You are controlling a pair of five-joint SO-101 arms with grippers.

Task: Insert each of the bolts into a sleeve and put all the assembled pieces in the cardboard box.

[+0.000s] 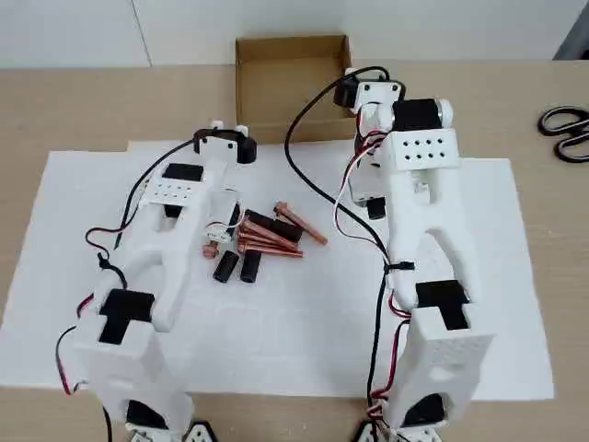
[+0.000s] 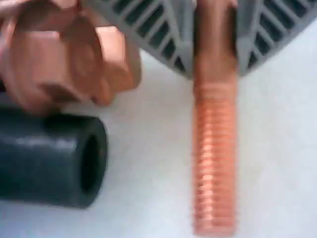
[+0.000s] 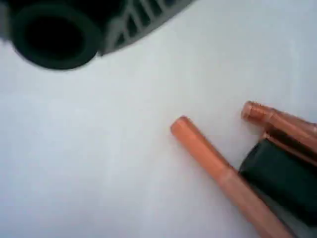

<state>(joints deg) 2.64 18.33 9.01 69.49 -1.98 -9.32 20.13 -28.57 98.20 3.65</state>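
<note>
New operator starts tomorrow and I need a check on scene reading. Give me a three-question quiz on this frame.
1. True or false: the brown cardboard box already holds assembled pieces.
2. What does the left claw grip? A) a threaded copper bolt B) a plastic cup C) nothing
3. Short answer: what does the right claw hold?

Key
1. False; the box floor that shows is bare.
2. A
3. A black cylindrical sleeve.
</note>
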